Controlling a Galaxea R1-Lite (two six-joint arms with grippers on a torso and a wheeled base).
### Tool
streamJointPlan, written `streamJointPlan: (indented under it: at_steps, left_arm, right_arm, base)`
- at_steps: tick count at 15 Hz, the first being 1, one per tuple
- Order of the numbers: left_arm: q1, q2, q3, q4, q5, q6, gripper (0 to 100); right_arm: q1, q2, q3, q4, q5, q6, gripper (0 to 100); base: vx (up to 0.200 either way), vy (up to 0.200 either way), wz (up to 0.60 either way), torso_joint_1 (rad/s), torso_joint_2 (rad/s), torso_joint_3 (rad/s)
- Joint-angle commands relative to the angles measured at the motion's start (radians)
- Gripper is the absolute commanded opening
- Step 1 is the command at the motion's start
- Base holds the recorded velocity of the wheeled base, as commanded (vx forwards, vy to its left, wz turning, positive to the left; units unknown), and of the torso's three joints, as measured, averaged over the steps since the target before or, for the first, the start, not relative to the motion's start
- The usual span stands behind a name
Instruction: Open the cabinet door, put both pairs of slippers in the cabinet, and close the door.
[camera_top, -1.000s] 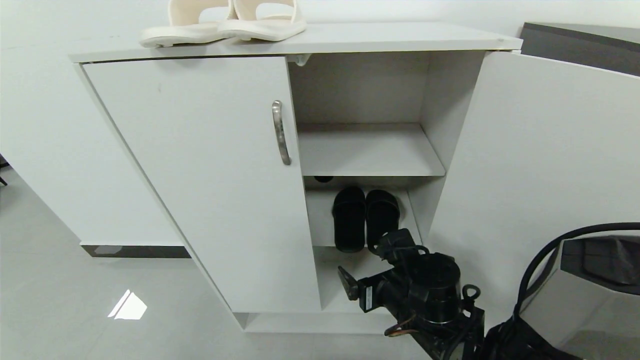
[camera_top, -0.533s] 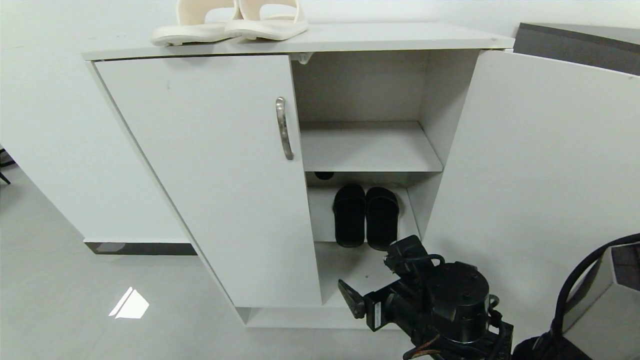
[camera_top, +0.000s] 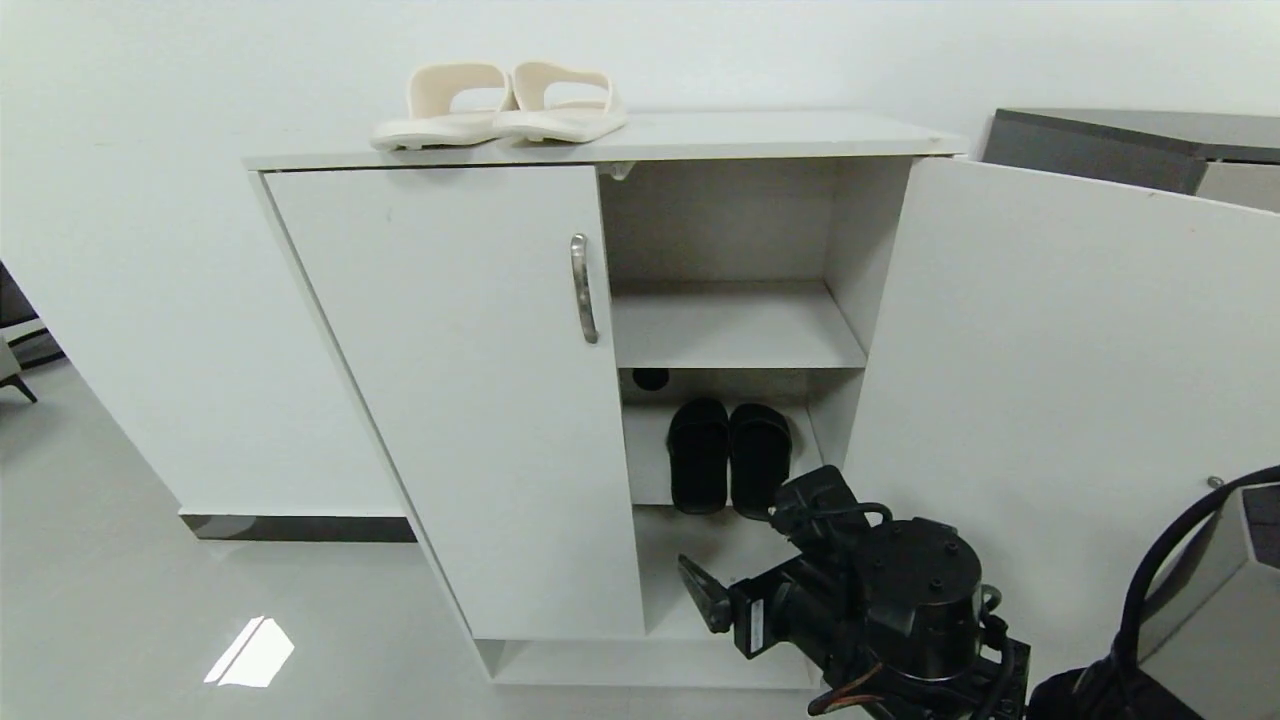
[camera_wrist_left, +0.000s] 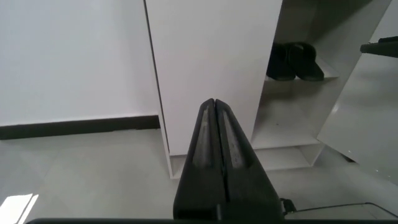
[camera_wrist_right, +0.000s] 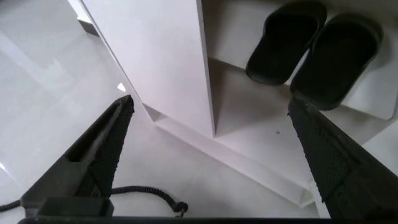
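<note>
Wide apart on the right pincer (camera_top: 745, 530), with nothing between the fingers; pressed flat together on the left pincer (camera_wrist_left: 214, 109), gripping nothing either. One pair home already by the look of it: black slippers (camera_top: 730, 455) lying side by side on the lower shelf (camera_top: 650, 470), behind the open right door (camera_top: 1050, 340). Up top for the cream slippers (camera_top: 500, 105), side by side and touching on the roof of the cabinet (camera_top: 780, 130), above the shut left door (camera_top: 460, 380), near ends right at the front edge.

Judging that cream pair light and soft, foam-like, bendy rather than brittle. No fear of breakage, then, but every chance of flexing and sliding out of a shallow pinch. Best to take hold across both arched straps at once, or along the touching inner edges, squeezing the two together and lifting them as one.

Low down for the right arm: wrist near the cabinet's foot, pincer pointing into the bottom compartment, just short of the black pair. Low too for the left arm, held out before the shut left door, fingers aimed at the cabinet's lower part. Calls for a long climb to reach the top, probably with the upper shelf (camera_top: 735, 325) as the landing spot, and only then swinging the right door closed.
</note>
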Motion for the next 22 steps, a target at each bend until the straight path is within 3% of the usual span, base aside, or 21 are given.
streamJointPlan:
  at_steps: [1,7,11,22]
  left_arm:
    - [0.0,0.001,0.0,0.0,0.002,0.0,0]
    - [0.0,0.001,0.0,-0.001,0.0,0.013,0]
    - [0.0,0.001,0.0,-0.001,0.0,0.011,0]
    - [0.0,0.001,0.0,0.0,0.0,0.011,0]
  right_arm:
    - [-0.001,0.001,0.001,0.0,0.0,0.001,100]
    - [-0.001,-0.01,0.032,-0.012,0.007,0.001,100]
    - [-0.008,-0.028,0.102,-0.077,0.15,0.018,100]
    - [-0.012,-0.022,0.119,-0.098,0.192,0.027,100]
  base:
    - [0.0,0.0,0.0,0.007,0.0,0.207]
    - [0.0,0.0,0.0,0.003,0.0,0.175]
    - [0.0,0.0,0.0,-0.001,0.0,0.013]
    - [0.0,0.2,0.0,0.003,0.0,0.004]
